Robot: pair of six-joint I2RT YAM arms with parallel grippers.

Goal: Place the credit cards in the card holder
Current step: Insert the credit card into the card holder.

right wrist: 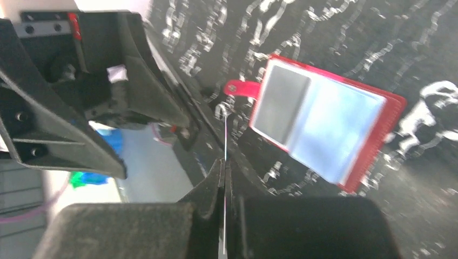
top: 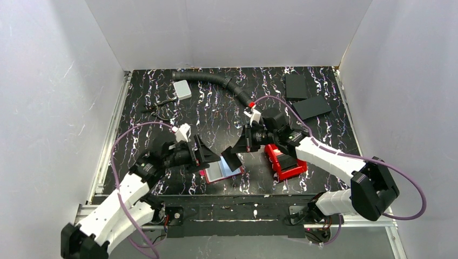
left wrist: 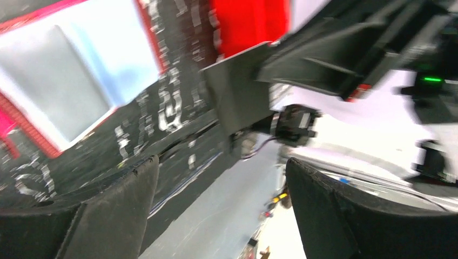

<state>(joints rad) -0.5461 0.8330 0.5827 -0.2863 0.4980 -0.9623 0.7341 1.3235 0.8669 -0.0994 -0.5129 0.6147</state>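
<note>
Overhead view: the small red folding card holder (top: pixel 221 171) lies open and flat on the black, white-veined tabletop (top: pixel 216 110) at lower centre of the frame, its pale blue and grey pockets facing up. The left gripper (top: pixel 208 154) is at the holder's left edge, its jaws spread wide with nothing between them. In the left wrist view the holder fills the upper left, beyond the two dark finger pads (left wrist: pixel 119 208). The right gripper (top: pixel 237 154), just right of the holder, is closed on a thin, flat, black credit card (left wrist: pixel 237 91). The right wrist view shows that card edge-on as a fine white line pinched between the fingers, with the holder up and to the right of the fingertips, apart from the card. A red open-top plastic bin (top: pixel 286 162) sits beneath the right arm, right of centre.
</note>
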